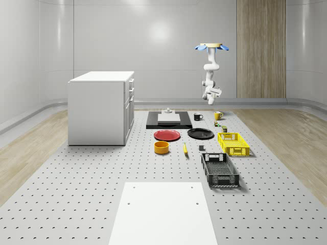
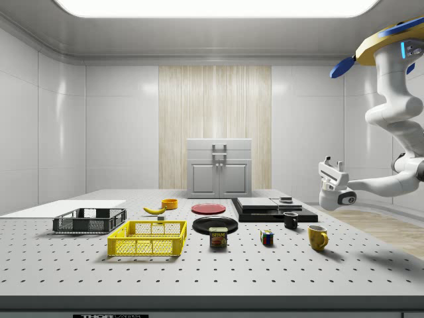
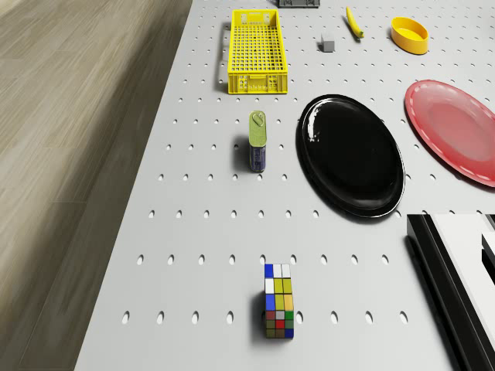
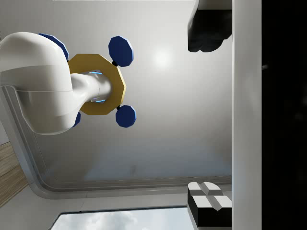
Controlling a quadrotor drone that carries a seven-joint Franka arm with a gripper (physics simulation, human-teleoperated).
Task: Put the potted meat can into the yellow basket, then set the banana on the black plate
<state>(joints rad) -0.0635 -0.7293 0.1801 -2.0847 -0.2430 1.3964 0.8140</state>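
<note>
The drone [image 1: 211, 47] hovered high in the air over the far end of the bench [image 1: 76, 194], above the yellow mug [image 1: 217, 115]. Its white arm [image 1: 209, 76] hung down, and the claw [image 2: 329, 173] pointed up, well above the things. The claw was wide and held nothing; both of its fingers [image 4: 209, 201] showed in the wrist view. The potted meat can [image 3: 257, 141] stood on the bench between the yellow basket [image 3: 257, 51] and the colour cube [image 3: 278, 312], just beside the black plate [image 3: 352, 153]. The banana [image 3: 354, 23] lay well apart from the plate, near the orange bowl [image 3: 409, 35]. A red plate [image 3: 456, 127] sat next to the black one.
</note>
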